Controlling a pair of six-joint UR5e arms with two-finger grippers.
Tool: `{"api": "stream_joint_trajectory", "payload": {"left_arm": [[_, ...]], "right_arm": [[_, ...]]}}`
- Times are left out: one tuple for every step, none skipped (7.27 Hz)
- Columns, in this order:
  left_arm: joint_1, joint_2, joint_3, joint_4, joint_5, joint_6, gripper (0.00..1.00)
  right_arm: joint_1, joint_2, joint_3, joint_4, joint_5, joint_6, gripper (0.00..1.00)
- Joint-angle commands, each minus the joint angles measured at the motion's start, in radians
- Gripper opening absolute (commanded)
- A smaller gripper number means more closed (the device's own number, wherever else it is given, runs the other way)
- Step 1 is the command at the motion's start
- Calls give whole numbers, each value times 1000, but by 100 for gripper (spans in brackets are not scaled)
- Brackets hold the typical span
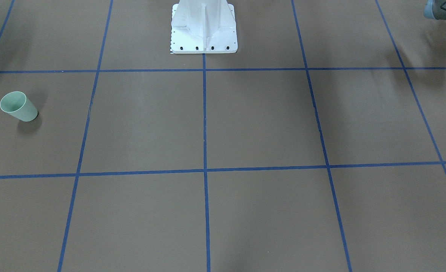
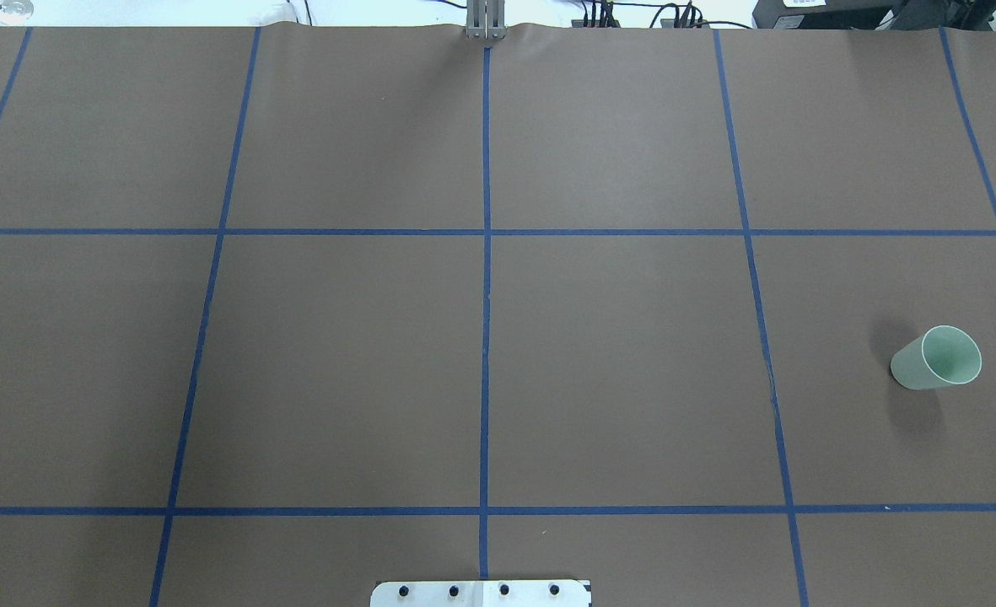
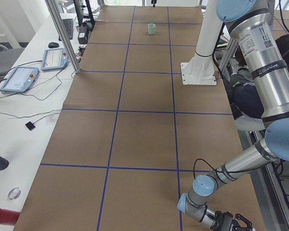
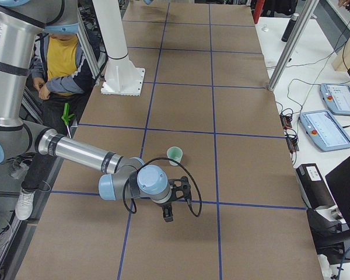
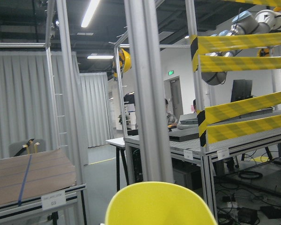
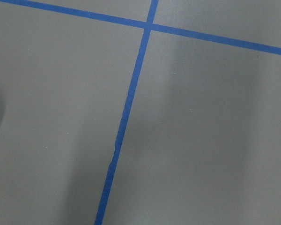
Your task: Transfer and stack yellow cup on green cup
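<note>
**Yellow cup at the left wrist, green cup standing at the right arm's end of the table**

Nearest of all, the yellow cup (image 5: 159,206) fills the bottom centre of the left wrist view. Its rim is a bright arc in front of aluminium posts (image 5: 147,93) and a lab room beyond. No finger shows in that view, so I cannot tell whether the claw is clenched on the cup or released.

In the exterior left view the left gripper (image 3: 237,224) sits in the bottom right corner, cut by the frame edge, at the near end of the brown table (image 3: 144,139).

The right wrist view looks straight down on the brown surface and a crossing of blue tape lines (image 6: 147,26). A pale green sliver shows at the left edge, mid-height.

In the exterior right view the right gripper (image 4: 167,217) hangs fingers-down in the lower centre, above the table and close to a blue line. It is released.

Just beyond it, and apart from it, the green cup (image 4: 175,154) stands upright with its mouth up, in the middle of the frame. The overhead view puts this cup at the right, a little below mid-height. The front-facing view puts it at the left edge, above mid-height.

Farther on in the exterior right view, the white pedestal (image 4: 123,76) rises at the upper left. A seated person (image 4: 61,58) in a yellow top is beside it, off the table's edge. Two teach pendants (image 4: 338,98) lie on the white bench at the right.
</note>
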Motion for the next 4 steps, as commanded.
{"api": "stream_joint_trajectory", "payload": {"left_arm": [[-10,35,-84,-11,162,-8,24],[-10,67,-129,-54,257,-11,24],[-16,126,-176,-160,413,-13,24],[-16,179,-183,-309,559,-5,24]], "right_arm": [[0,1,-2,0,0,0,100],[0,0,-3,3,2,-1,100],[0,1,0,3,2,0,100],[0,4,0,3,2,0,100]]}}
